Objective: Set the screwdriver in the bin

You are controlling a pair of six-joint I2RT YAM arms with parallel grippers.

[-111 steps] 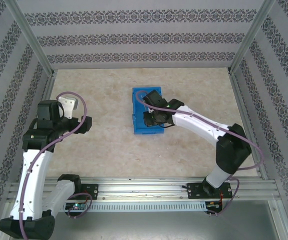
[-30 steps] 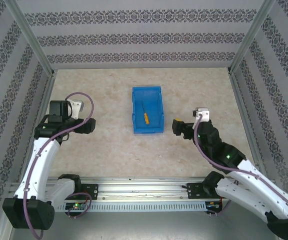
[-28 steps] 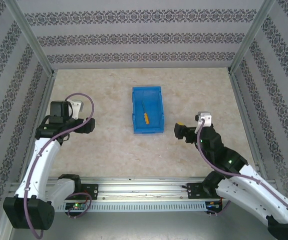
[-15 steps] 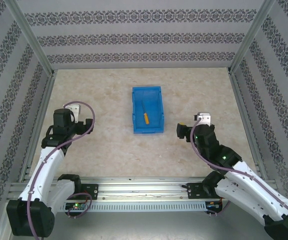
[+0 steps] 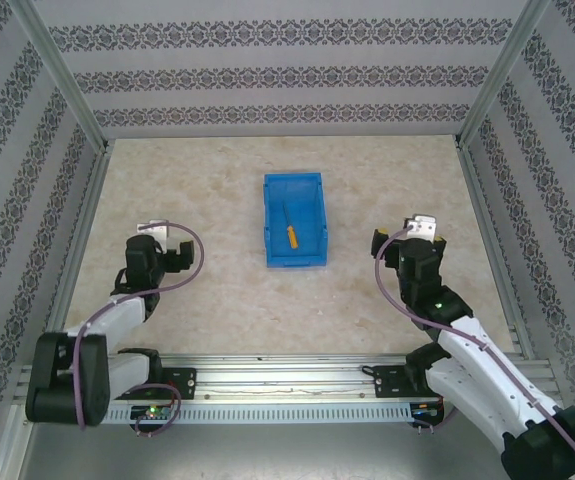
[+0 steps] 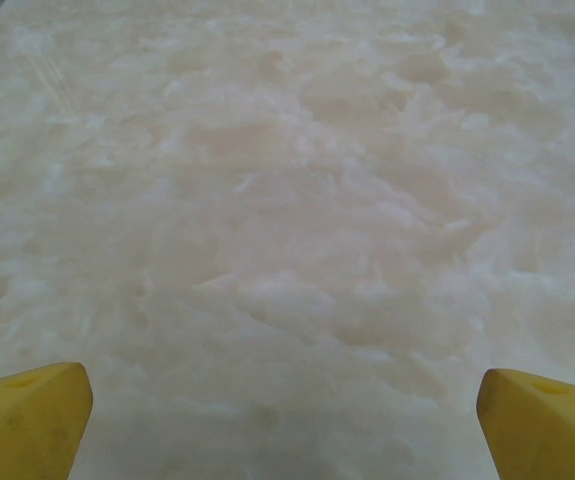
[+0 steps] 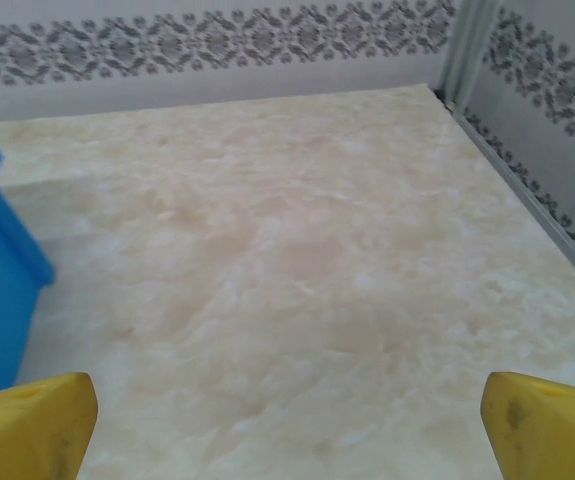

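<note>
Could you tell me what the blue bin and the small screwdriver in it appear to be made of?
The rectangular bright blue bin looks like moulded plastic: even saturated colour, smooth walls, rimmed edge. The small screwdriver seems to have an orange-yellow plastic handle and a thin silver shaft, probably metal; too small to be sure.

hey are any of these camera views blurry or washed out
Top external: evenly lit and sharp, the screwdriver plain inside the bin. Left wrist: table soft and washed out, no hard shadows. Right wrist: sharper, but the yellow fingertips look slightly soft.
</note>
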